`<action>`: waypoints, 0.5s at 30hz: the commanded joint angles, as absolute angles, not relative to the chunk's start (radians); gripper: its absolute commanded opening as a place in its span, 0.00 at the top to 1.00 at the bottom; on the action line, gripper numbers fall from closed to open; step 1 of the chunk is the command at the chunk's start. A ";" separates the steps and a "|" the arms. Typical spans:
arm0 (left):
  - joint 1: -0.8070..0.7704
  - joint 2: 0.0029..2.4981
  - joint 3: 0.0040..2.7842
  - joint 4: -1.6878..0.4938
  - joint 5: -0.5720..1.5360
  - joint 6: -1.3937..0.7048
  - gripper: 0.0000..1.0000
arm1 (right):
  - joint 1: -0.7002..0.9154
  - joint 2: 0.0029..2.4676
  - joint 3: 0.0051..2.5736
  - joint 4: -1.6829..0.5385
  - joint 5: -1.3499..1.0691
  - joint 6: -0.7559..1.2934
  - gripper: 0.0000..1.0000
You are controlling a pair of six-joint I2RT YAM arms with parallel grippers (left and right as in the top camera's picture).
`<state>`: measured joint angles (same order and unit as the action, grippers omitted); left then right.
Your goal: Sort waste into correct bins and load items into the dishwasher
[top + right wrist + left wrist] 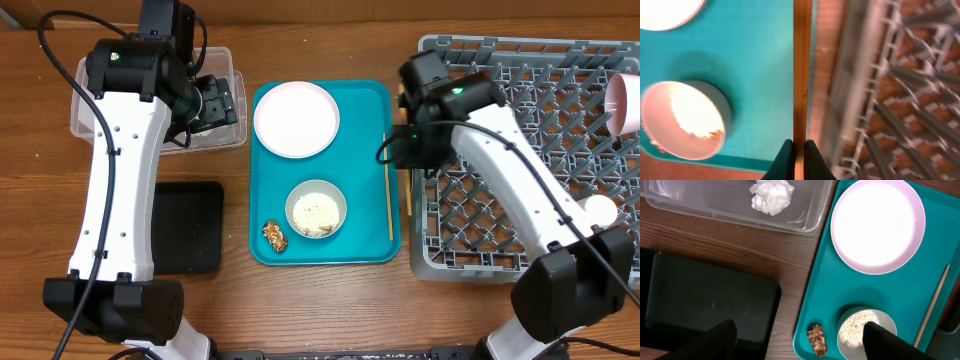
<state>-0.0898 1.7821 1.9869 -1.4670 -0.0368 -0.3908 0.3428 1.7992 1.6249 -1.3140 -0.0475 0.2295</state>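
overhead: one teal tray point(365, 110) with one plate point(296, 119), one rice bowl point(316, 209), one lump point(275, 235), one chopstick at its right edge; one rack point(520, 200), one tub point(225, 70), one black tray point(187, 227).
left wrist: one tissue point(771, 196) in tub; left gripper point(800, 340) spread wide, empty.
right wrist: right gripper point(799, 160) clamped on one chopstick.

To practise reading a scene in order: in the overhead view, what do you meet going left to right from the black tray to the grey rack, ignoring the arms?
black tray → brown food lump → bowl of rice → chopstick → grey dish rack
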 commanded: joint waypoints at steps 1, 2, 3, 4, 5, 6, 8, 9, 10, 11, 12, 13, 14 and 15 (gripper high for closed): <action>-0.092 1.765 1.999 -1.466 -0.033 -0.400 0.17 | 0.276 1.792 1.634 -1.351 -0.045 0.189 0.96; -0.092 1.765 1.999 -1.466 -0.033 -0.400 0.17 | 0.259 1.792 1.634 -1.361 -0.042 0.179 0.96; -0.092 1.765 1.999 -1.466 -0.033 -0.400 0.17 | 0.239 1.792 1.634 -1.368 -0.033 0.178 0.96; -0.092 1.765 1.999 -1.466 -0.033 -0.400 0.17 | 0.215 1.792 1.634 -1.372 -0.027 0.178 0.96; -0.092 1.765 1.999 -1.465 -0.033 -0.400 0.17 | 0.201 1.792 1.634 -1.372 -0.027 0.174 0.96; -0.092 1.765 1.999 -1.465 -0.033 -0.400 0.17 | 0.181 1.792 1.634 -1.373 -0.027 0.169 0.96; -0.092 1.765 1.999 -1.465 -0.033 -0.400 0.18 | 0.170 1.792 1.630 -1.377 -0.027 0.146 0.96; -0.092 1.765 1.999 -1.465 -0.033 -0.400 0.17 | 0.168 1.792 1.625 -1.380 -0.028 0.135 0.96; -0.092 1.765 1.999 -1.465 -0.033 -0.400 0.17 | 0.168 1.792 1.608 -1.385 -0.028 0.129 0.96; -0.092 1.765 1.999 -1.466 -0.033 -0.400 0.17 | 0.168 1.792 1.595 -1.385 -0.027 0.129 0.96; -0.092 1.765 1.999 -1.466 -0.033 -0.400 0.17 | 0.169 1.792 1.579 -1.381 -0.027 0.129 0.96; -0.092 1.765 1.999 -1.466 -0.033 -0.400 0.18 | 0.169 1.792 1.560 -1.372 -0.027 0.129 0.96; -0.092 1.765 1.999 -1.466 -0.032 -0.400 0.17 | 0.169 1.792 1.539 -1.362 -0.027 0.129 0.95; -0.092 1.765 1.999 -1.466 -0.032 -0.400 0.17 | 0.169 1.792 1.523 -1.353 -0.028 0.130 0.94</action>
<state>-0.0898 1.7821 1.9869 -1.4670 -0.0368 -0.3908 0.1661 1.8000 1.5513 -1.3670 -0.0330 0.1406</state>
